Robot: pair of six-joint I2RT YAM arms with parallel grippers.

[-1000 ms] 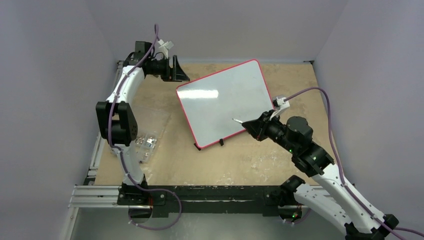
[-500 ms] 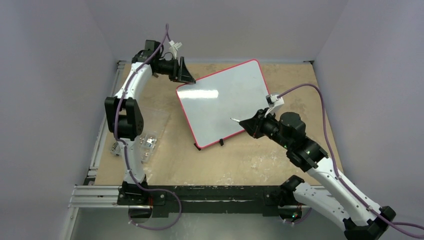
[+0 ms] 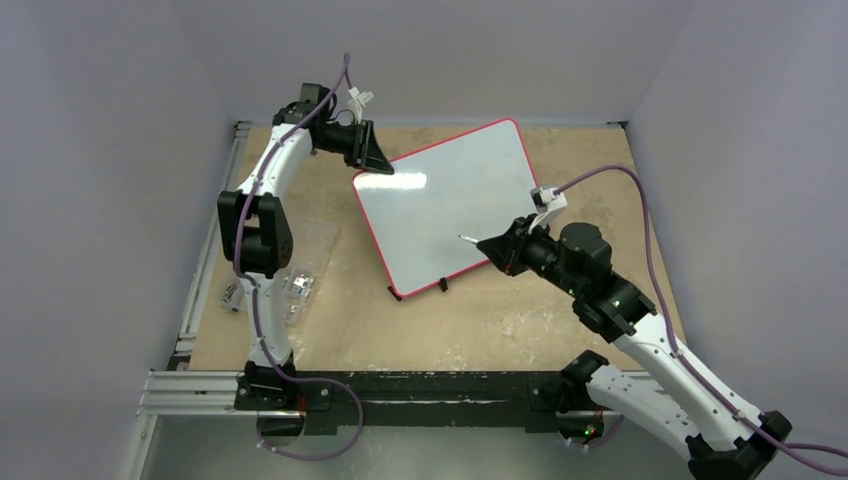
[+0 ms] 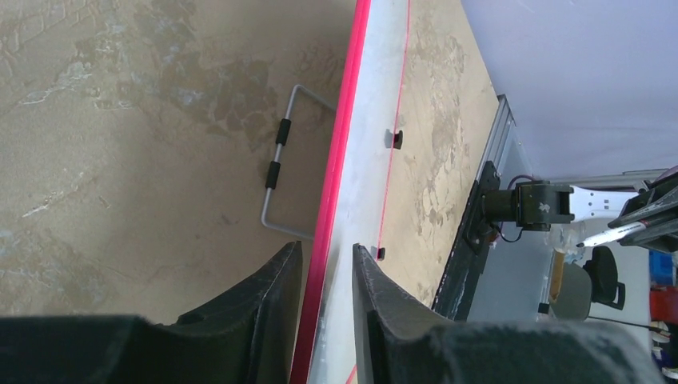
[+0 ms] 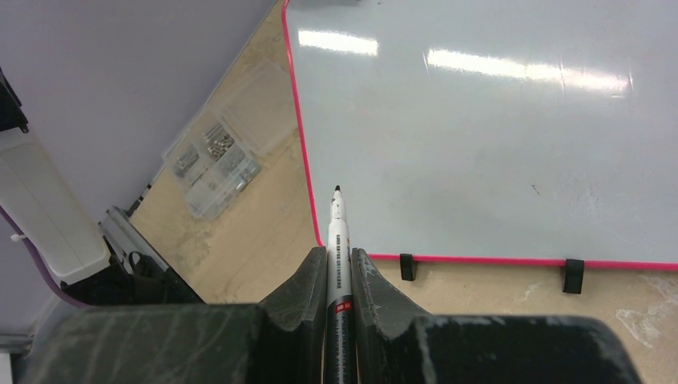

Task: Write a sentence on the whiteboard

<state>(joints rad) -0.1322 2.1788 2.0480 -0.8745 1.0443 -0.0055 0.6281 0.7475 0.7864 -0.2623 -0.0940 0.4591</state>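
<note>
The whiteboard (image 3: 445, 205) lies tilted on the table, glossy white with a red rim. It is blank; no sentence shows on it. My left gripper (image 3: 383, 165) is at its far left corner. In the left wrist view the jaws (image 4: 328, 246) stand apart astride the red rim of the board (image 4: 364, 160), with a gap on the right side. My right gripper (image 3: 497, 248) is shut on a white marker (image 3: 470, 240), black tip uncapped. In the right wrist view the marker (image 5: 338, 220) points at the board's (image 5: 480, 144) near left corner, its tip just above the rim.
A clear plastic parts box (image 3: 290, 285) lies on the table left of the board, also in the right wrist view (image 5: 212, 160). A grey wire stand (image 4: 280, 160) shows under the board. Black feet (image 3: 442, 284) sit on the board's near edge. Walls close in on three sides.
My left arm has swung right, bringing its gripper onto the board's far left corner. My right gripper with the marker shifted slightly left, then held still.
</note>
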